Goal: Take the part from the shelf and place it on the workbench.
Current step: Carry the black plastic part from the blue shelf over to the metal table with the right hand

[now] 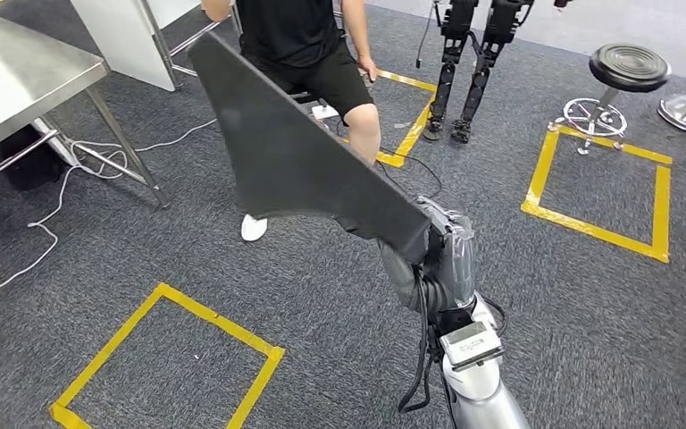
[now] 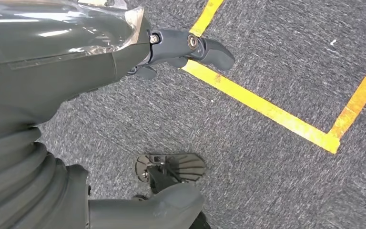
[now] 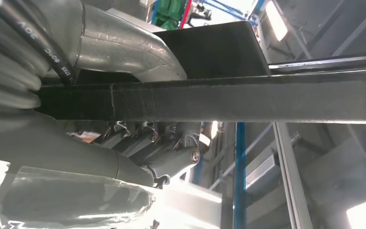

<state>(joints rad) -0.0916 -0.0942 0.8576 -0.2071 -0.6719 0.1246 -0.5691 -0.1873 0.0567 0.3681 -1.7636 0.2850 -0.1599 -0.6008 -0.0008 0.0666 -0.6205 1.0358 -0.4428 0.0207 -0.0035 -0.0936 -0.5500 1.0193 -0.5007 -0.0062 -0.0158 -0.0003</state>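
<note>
Right hand (image 1: pixel 442 255) has the part (image 1: pixel 295 152): a flat dark panel, clamped at its narrow end, thumb on one face and the fingers (image 3: pixel 171 152) curled against the other, as the right wrist view shows edge-on. So the part is off the shelf and in the air over the carpet, not yet on the bench (image 1: pixel 9 80). Long axis runs from the right hand up and away to the robot's left-front, wide end far from the grip, and that far end points roughly toward the seated person (image 1: pixel 322 54) and the gap beside the bench. Panel is tilted, one broad face turned toward the head camera. Key relation: the bench sits to the left and ahead of the grip, well apart from the right hand, and the panel's free end is the bit nearest to it. My read: the robot needs to turn or step left so the panel sweeps over the steel top, then lay it flat. Risk is the long overhang swinging near the person. Left hand (image 2: pixel 124 71) hangs low over the floor by the yellow tape (image 2: pixel 262 107), fingers loosely apart, holding nothing.
</note>
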